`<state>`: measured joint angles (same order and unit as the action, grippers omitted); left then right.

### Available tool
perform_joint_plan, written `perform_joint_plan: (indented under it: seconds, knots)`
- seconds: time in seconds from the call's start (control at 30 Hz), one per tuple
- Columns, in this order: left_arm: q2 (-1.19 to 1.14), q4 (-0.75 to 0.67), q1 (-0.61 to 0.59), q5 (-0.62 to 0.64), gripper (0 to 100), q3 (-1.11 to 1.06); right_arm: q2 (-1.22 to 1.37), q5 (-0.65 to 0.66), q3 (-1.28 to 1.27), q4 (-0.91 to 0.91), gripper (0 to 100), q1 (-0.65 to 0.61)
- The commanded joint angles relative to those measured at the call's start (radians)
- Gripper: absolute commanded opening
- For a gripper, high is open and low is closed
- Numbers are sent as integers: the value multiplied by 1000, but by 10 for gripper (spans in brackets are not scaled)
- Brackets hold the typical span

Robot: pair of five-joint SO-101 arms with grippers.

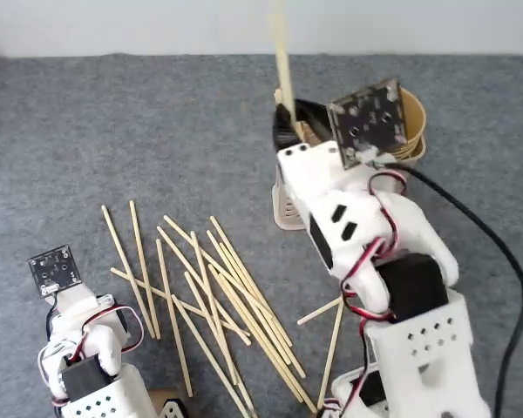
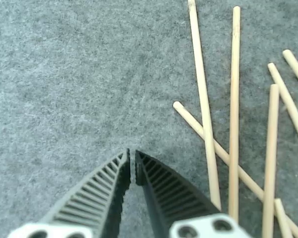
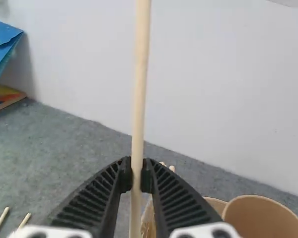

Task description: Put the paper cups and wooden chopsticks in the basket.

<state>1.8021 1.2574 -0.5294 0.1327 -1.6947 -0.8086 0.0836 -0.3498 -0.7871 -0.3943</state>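
One chopstick [image 3: 140, 74] in right tool [image 3: 135, 174], top cropped

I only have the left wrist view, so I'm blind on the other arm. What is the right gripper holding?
Observer: The right gripper is shut on one chopstick, held upright.
Operator: Where is it?
Observer: Beside the paper cups, at the far side of the carpet.
Operator: Any sticks my view misses?
Observer: Two more chopsticks lie by the right arm's base.
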Motion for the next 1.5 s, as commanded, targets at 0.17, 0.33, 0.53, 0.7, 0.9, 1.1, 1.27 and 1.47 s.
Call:
perform_joint_plan:
  seconds: [0.17,0.33,0.53,0.7,0.9,1.1,1.27,1.47]
  knots:
    - [14,-3,3,-2,17,12,-85,-11,-315,476,8,104]
    - [14,-3,3,-2,17,12,-59,-5,-476,728,8,111]
    - [14,-3,3,-2,17,12,73,-8,-512,881,8,168]
    - [14,-3,3,-2,17,12,160,-11,-548,908,13,180]
    - [14,-3,3,-2,17,12,153,-11,-583,843,161,173]
    - [14,-3,3,-2,17,12,5,-12,-569,693,187,153]
    - [14,-3,3,-2,17,12,-113,-72,-460,380,154,99]
    - [14,-3,3,-2,17,12,-119,-91,-338,-12,155,-13]
